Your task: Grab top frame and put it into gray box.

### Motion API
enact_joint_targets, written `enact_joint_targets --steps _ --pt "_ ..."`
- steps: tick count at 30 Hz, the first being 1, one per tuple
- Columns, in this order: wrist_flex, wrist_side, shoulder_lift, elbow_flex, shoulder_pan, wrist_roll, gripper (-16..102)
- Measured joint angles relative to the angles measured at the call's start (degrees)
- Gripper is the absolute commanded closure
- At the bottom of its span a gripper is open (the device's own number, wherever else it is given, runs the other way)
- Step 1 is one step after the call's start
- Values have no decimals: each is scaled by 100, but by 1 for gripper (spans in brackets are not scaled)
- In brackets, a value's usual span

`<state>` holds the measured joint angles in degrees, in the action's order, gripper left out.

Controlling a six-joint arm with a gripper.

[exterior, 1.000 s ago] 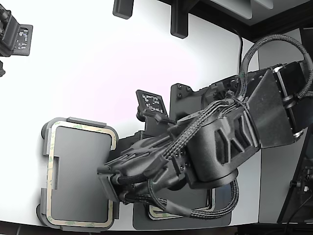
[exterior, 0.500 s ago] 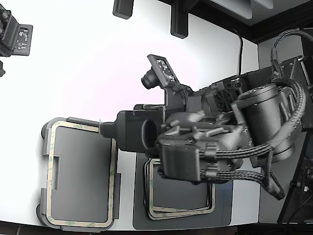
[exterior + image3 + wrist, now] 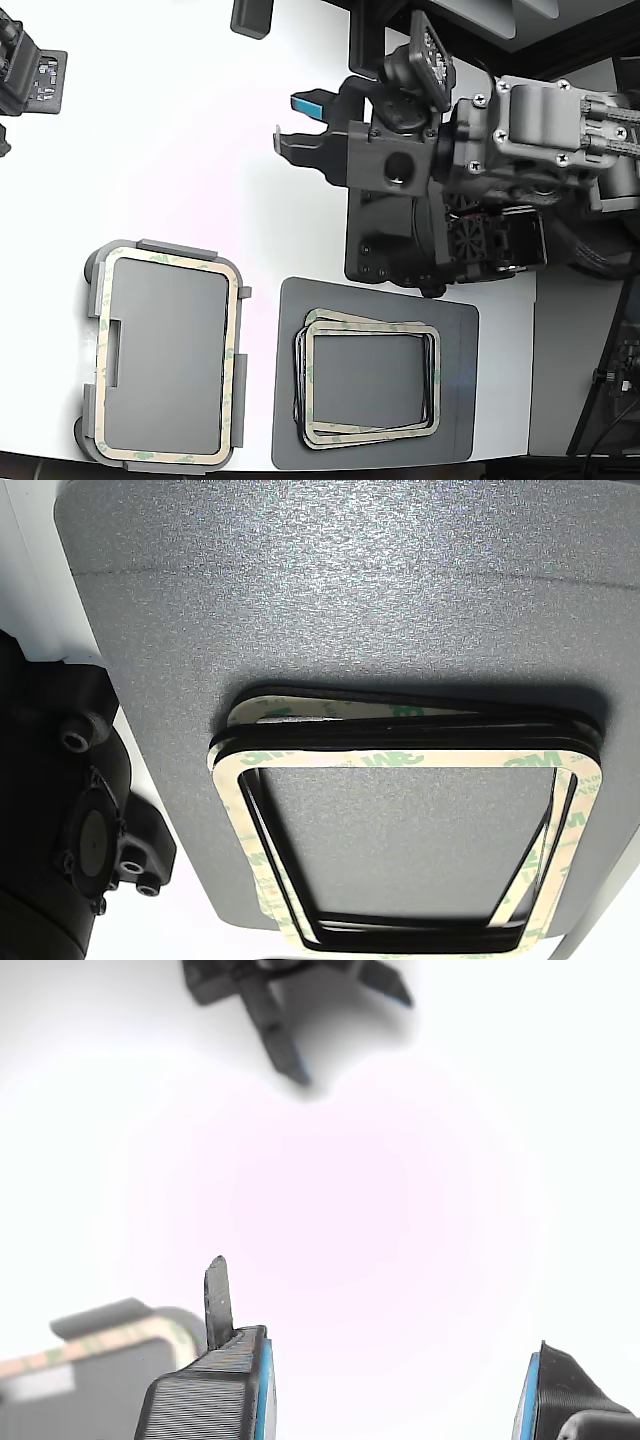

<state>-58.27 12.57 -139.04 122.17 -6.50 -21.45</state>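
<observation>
Gripper [image 3: 297,125] raised over bare white worktop [image 3: 170,130], fingers [image 3: 215,1390] spread apart and empty, top frame [image 3: 228,370] lying in gray box [image 3: 92,300] well away, stack of frames [image 3: 370,385] on dark mat [image 3: 455,330] nearby

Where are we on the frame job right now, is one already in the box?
Looks done: a beige frame lies seated around the gray box rim. In hand: nothing; the gripper is open and empty, raised over bare table, away from both. Left: a stack of frames sits on the dark mat, fanned slightly askew, if more are wanted.
</observation>
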Motion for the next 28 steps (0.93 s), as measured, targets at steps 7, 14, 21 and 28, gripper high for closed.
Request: enact_joint_targets --steps 7,14,21,28 --pt "79 -545 -1134 1230 448 1608 -14" --pt "229 -501 -2320 2426 448 1485 -14" --pt "229 -422 -2900 3023 448 1433 -14" --pt "229 -422 -2900 3023 448 1433 -14"
